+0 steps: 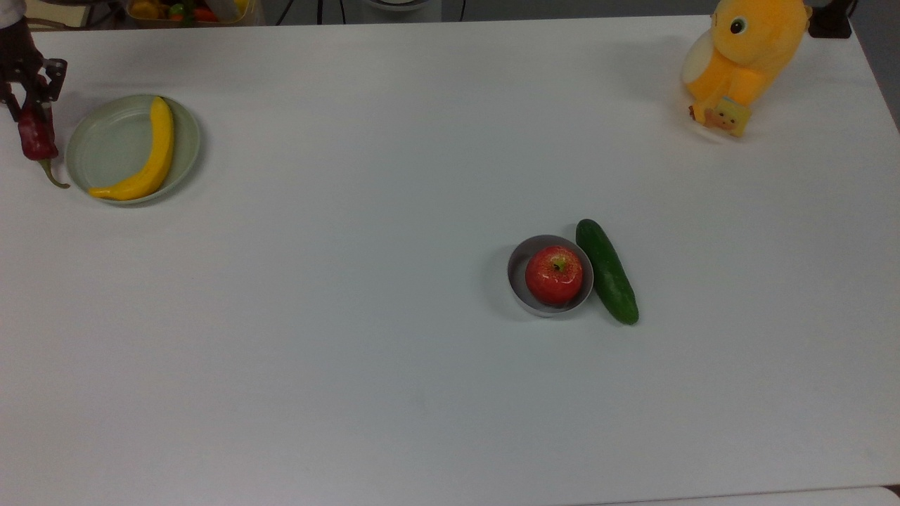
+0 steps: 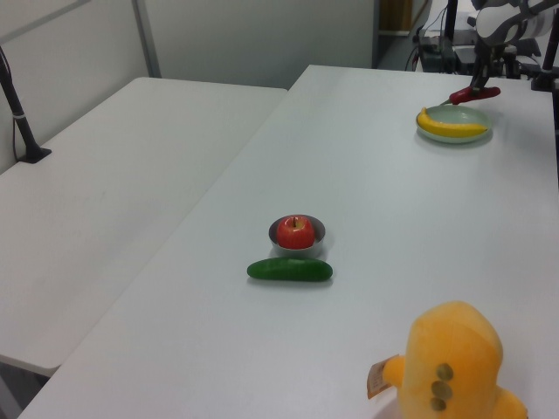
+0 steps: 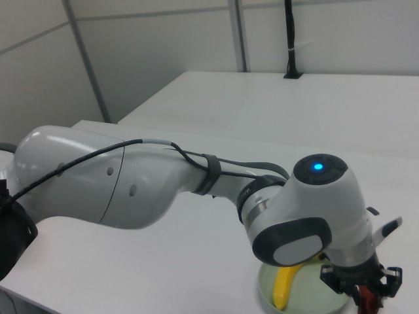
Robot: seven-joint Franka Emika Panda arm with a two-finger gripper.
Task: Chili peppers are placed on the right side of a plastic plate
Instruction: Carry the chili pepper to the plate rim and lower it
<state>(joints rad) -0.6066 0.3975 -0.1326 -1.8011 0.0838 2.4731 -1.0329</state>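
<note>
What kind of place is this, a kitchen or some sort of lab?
Most likely a robotics lab or test room, not a kitchen. A Franka arm works over plain white tables pushed together, partition walls stand behind them, and the banana and plush duck look like props.

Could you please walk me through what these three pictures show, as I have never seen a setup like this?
It is one white robot arm working at a white table, filmed by three fixed cameras. The top view looks down on the table, the left view looks along it from the end with the toy, and the right view sits close to the arm. On the table lie a pale green plastic plate holding a banana, a small grey bowl with an apple, a cucumber beside that bowl, and a yellow plush toy. The claw holds a dark red chili pepper, hanging beside the plate at the top view's left.
</note>
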